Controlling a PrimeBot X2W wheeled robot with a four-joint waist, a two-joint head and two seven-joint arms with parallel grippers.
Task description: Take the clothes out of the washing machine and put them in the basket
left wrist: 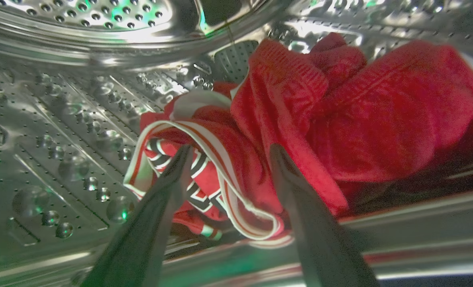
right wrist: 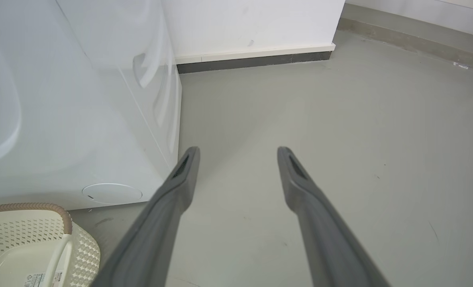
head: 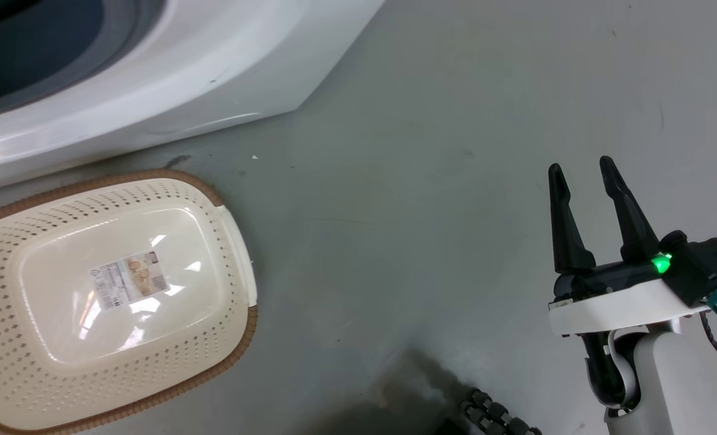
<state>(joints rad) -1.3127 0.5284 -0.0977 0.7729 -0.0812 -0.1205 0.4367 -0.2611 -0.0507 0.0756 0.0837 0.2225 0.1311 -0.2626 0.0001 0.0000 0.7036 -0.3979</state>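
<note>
In the left wrist view, the bright red soft fabric garment with white parts and red-and-white striped trim (left wrist: 340,119) lies crumpled inside the shiny perforated steel drum (left wrist: 61,119) of the large white front-loading washing machine (head: 213,66). It fills the picture from the centre out to three o'clock, with its striped edge looping down toward six o'clock. The left gripper (left wrist: 231,148) is released. Its two long dark fingers are spread wide and rise from six o'clock, one on each side of the striped trim, with the tips over the cloth. Whether they touch the cloth cannot be told, and nothing is clamped between them. In the head view, the machine's white front and the grey rim of its porthole take up the eleven o'clock corner. The cream plastic rounded-rectangular laundry basket (head: 8,241), with perforated sides and a brown rim, stands on the grey floor (head: 424,211) at eight o'clock, just beside the foot of the machine. It holds no cloth, and a paper label (head: 130,279) shows on its glossy bottom. The right gripper (head: 581,166) is at four o'clock, well apart from the basket. It hangs over bare floor with its fingers parted and nothing between them, and a green light (head: 660,264) glows on its base. In the right wrist view, the machine's side panel is at nine o'clock, a corner of the basket is at seven o'clock, and a dark skirting strip (right wrist: 252,61) runs along the white wall at twelve o'clock.
</note>
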